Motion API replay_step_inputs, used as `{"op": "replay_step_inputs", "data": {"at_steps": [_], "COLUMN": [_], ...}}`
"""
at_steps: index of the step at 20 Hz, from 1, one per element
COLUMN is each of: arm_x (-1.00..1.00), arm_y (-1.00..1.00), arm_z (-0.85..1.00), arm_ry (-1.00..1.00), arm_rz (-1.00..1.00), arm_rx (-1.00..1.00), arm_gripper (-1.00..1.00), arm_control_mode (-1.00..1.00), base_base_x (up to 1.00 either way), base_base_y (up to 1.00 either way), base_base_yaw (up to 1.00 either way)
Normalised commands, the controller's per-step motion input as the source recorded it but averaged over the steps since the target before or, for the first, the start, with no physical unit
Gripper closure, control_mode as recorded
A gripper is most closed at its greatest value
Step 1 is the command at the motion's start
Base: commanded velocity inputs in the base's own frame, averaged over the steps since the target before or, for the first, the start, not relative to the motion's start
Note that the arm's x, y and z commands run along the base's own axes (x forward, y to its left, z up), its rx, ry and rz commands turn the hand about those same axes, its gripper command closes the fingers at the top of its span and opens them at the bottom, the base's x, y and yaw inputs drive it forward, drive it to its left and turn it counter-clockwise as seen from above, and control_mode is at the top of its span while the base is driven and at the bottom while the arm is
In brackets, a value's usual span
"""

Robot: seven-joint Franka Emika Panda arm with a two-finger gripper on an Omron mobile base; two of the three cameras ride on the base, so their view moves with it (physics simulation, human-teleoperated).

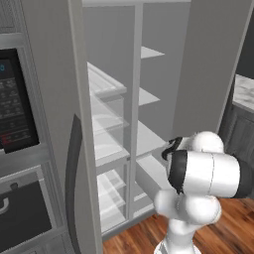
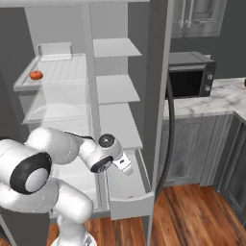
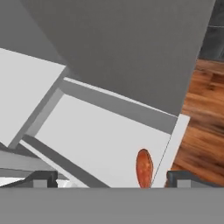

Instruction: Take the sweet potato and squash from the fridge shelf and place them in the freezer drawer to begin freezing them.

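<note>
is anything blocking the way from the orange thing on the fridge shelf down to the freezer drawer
Nothing visible does. The orange item lies on an upper shelf at its open front; the freezer drawer is pulled out with its top open. The claw hovers over it.

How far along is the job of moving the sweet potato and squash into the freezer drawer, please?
Done: the sweet potato lies in the open freezer drawer. In hand: nothing; the claw hangs open and empty over the drawer. Left: a round orange item, presumably the squash, sits on the upper fridge shelf and has yet to be fetched and put in the drawer.
</note>
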Motion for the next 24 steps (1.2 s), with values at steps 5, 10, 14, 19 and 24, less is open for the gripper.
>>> {"op": "replay_step_inputs", "data": {"at_steps": [5,10,14,19,24], "arm_x": [-0.42,-0.71,-0.87,-0.38,0.0], "arm_y": [0.37,0.61,0.56,0.39,0.0], "arm_z": [1.0,1.0,0.78,0.17,0.0], "arm_ry": [0.0,0.02,0.0,0.0,0.0], "arm_rz": [0.0,0.15,0.26,0.23,0.0], "arm_rx": [-0.01,-0.05,-0.01,-0.04,0.0], "arm_gripper": [-1.0,-1.0,-1.0,-1.0,-1.0], "arm_control_mode": [-1.0,-1.0,-1.0,-1.0,-1.0], "base_base_x": [0.0,0.0,0.0,0.0,0.0], "base_base_y": [0.0,0.0,0.0,0.0,0.0], "base_base_yaw": [0.0,0.0,0.0,0.0,0.0]}}
